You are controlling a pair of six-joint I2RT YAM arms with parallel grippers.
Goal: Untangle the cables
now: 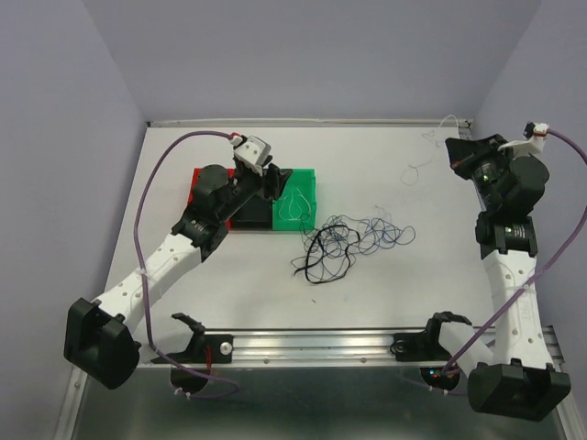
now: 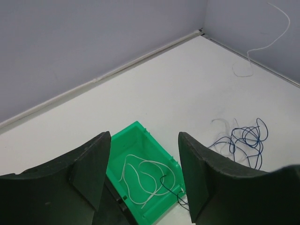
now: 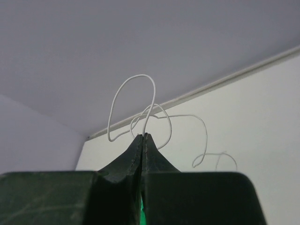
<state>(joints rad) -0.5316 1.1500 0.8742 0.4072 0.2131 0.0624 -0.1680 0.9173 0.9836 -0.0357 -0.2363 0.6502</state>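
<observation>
A loose tangle of black and dark blue cables (image 1: 344, 243) lies mid-table; in the left wrist view its blue loops (image 2: 243, 139) show at the right. One white cable (image 2: 143, 178) lies coiled inside the green bin (image 2: 136, 133), and a black cable end (image 2: 171, 185) hangs over the bin's near rim. My left gripper (image 2: 143, 176) hovers above that bin (image 1: 307, 188), open, with nothing between its fingers. At the far right my right gripper (image 3: 143, 136) is shut on another white cable (image 3: 133, 93), which loops up from the tips and trails over the table (image 1: 412, 173). From above, the right gripper (image 1: 452, 143) sits near the back right corner.
A red bin (image 1: 196, 182) and a black bin (image 1: 249, 215) stand left of the green one. The back wall (image 1: 312, 121) and the right wall are close to the right gripper. A metal rail (image 1: 312, 344) runs along the near edge.
</observation>
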